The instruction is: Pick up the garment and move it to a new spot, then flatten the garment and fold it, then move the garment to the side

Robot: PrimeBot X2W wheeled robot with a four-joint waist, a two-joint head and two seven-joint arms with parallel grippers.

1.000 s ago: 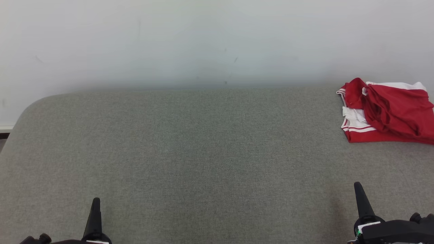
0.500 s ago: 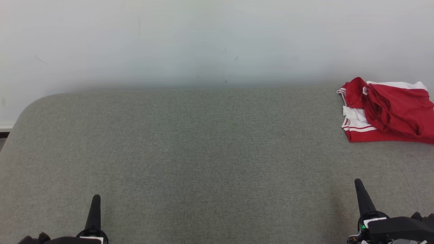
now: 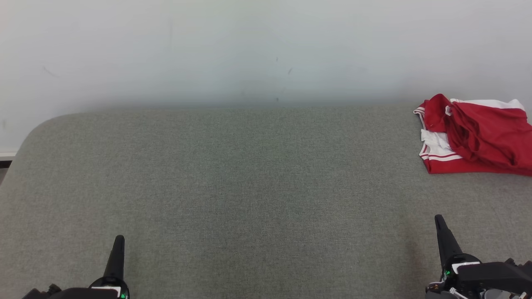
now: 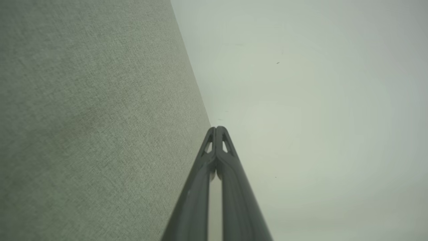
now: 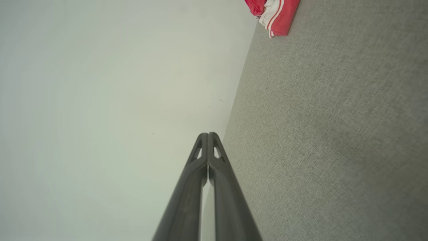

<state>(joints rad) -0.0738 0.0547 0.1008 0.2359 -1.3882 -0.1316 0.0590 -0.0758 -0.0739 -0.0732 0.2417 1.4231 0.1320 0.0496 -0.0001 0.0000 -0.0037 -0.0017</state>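
A red garment (image 3: 478, 137) with white stripes lies folded at the far right of the grey fabric surface (image 3: 257, 187), close to the wall; the right wrist view catches a corner of the garment (image 5: 277, 15) at its top. My left gripper (image 3: 119, 240) sits at the lower left, shut and empty, far from the garment. In the left wrist view my left gripper (image 4: 216, 128) has its fingers pressed together. My right gripper (image 3: 438, 219) stands at the lower right, shut and empty, well in front of the garment. The right wrist view shows my right gripper (image 5: 208, 134) tips touching.
A pale wall (image 3: 249, 50) runs along the back of the surface. The surface's rounded corner (image 3: 37, 128) is at the far left, with a strip of floor (image 3: 5, 165) beyond it.
Both grippers have edged a little forward over the surface. The garment lies as before.
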